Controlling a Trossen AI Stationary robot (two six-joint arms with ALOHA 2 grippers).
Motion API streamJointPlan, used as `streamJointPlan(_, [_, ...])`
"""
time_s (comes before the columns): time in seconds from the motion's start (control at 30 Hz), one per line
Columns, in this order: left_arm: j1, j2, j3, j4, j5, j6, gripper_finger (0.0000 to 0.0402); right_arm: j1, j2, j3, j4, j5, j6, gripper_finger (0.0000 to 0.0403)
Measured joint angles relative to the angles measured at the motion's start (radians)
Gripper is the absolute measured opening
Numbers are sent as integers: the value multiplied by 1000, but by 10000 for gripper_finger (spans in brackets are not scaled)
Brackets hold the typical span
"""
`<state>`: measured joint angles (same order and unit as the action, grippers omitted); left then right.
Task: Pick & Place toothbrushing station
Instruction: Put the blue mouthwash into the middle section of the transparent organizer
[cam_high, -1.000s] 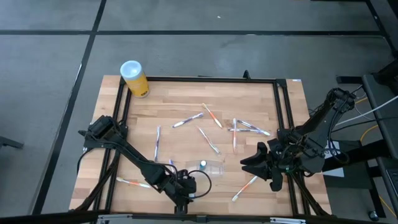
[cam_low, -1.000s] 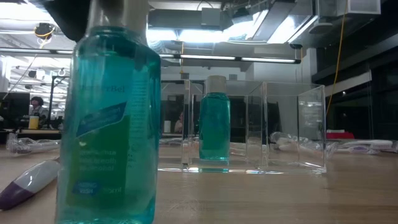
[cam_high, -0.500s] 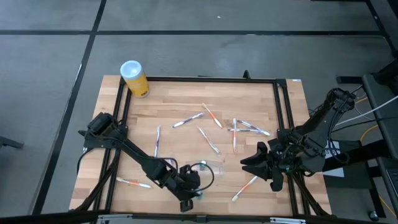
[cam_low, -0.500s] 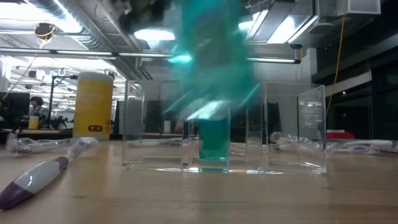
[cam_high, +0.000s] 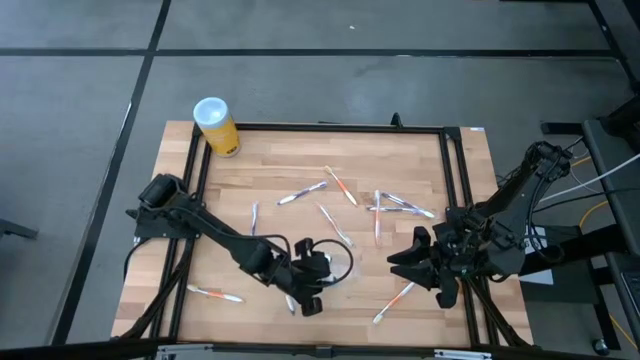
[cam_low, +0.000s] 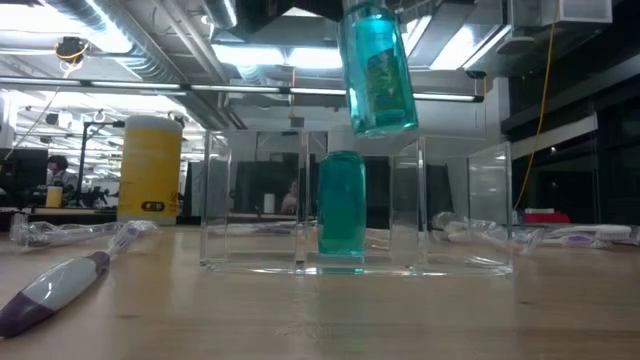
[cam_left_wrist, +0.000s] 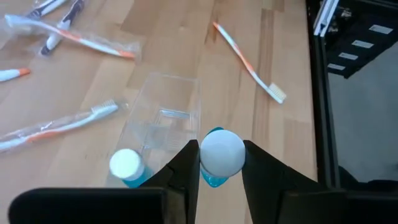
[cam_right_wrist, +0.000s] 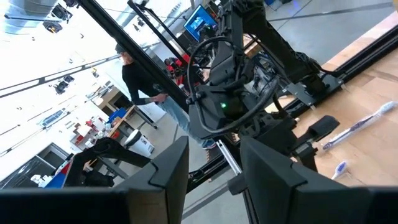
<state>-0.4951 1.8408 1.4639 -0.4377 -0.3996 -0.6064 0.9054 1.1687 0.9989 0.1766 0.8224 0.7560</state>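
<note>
Wooden planks of the counter (cam_high: 400, 160), framed by black rails, carry a scatter of toothbrushes, a yellow canister (cam_high: 216, 127) at the back corner on the left arm's side, and a clear plastic holder (cam_low: 360, 210) with several compartments. A second ago the left end effector (cam_left_wrist: 216, 171) hung close to the low camera at the counter's near edge, with a teal bottle filling that view; half a second ago the bottle was a blur in transit; now the teal bottle with the white cap (cam_left_wrist: 221, 152) is clamped between the left end effector's two fingers and hangs above the holder, slightly tilted, its base clear of the compartment walls. Directly below and a little to one side of it a second teal bottle (cam_low: 342, 203) already stands upright in one compartment; the left wrist view shows its white cap just beside the gripped one. The jaws narrowed during that second and then held, which fits a firm grasp rather than a release. That suggests the carry is done and the lowering is next: the bottle needs to come upright and line up with a free compartment beside the occupied one, or it may catch a wall or knock its neighbour. Toothbrushes, such as the orange-handled one (cam_left_wrist: 249, 61) beyond the holder, remain unsorted, so most of the task looks undone. The right end effector (cam_high: 400, 262) waits with fingers parted, well off to the side above another toothbrush (cam_high: 394, 301), unchanged.
</note>
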Motion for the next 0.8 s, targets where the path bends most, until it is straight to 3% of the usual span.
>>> streamJointPlan(0.8, [12,-40,2,49,-38,-29,86,0,1,0,3,8,4,149])
